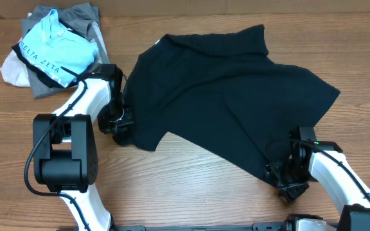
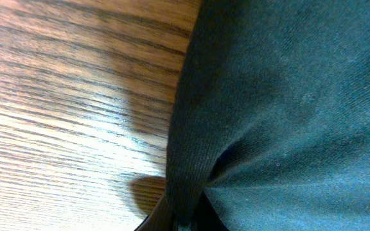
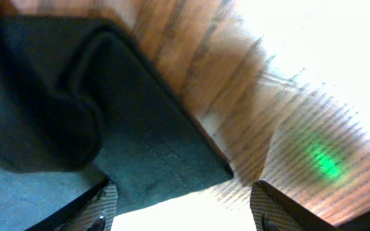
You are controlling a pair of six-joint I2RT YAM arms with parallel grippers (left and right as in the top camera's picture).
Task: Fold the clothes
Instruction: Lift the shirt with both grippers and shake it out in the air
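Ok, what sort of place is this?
Probably a lab bench for clothes folding: a wood-grain table, a black T-shirt spread on it, a pile of other garments at its far left.

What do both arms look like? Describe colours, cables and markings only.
Both arms have white rounded links and black joint housings. The left arm carries a looping black cable; the right arm shows a green light. The left gripper and right gripper are black.
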